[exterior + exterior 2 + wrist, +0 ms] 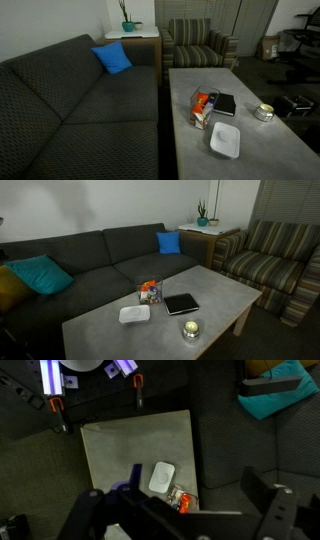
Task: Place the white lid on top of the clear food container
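The white lid (225,140) lies flat on the grey coffee table (270,155), a little apart from the clear food container (203,108) with orange and red contents. Both show in both exterior views: lid (134,313), container (150,290), table (100,338). In the wrist view the lid (162,477) and container (181,500) sit far below, near the table's edge by the sofa. My gripper (176,494) is open and empty, high above them, its dark fingers wide apart at the bottom of the view. The gripper does not show in the exterior views.
A black flat book (225,104) and a small round shiny tin (263,112) lie on the table near the container. A dark sofa (80,110) with a blue cushion (112,58) runs along the table. A striped armchair (198,45) stands at the far end.
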Controlling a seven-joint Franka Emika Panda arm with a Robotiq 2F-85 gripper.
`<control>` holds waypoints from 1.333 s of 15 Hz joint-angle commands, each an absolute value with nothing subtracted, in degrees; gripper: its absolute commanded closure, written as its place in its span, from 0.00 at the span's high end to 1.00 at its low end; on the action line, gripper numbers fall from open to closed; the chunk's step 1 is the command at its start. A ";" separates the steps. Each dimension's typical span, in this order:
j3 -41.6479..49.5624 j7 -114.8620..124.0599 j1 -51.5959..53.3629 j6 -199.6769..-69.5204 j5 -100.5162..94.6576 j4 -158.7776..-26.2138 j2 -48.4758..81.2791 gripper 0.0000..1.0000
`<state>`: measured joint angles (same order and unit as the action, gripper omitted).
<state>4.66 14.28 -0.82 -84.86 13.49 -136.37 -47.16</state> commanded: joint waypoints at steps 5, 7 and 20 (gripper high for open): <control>3.36 5.48 -1.63 -85.12 11.15 -136.57 -43.49 1.00; 3.88 0.90 -0.74 -86.00 10.75 -136.71 -40.38 1.00; 4.07 -18.79 1.92 -94.10 9.54 -136.56 -21.49 1.00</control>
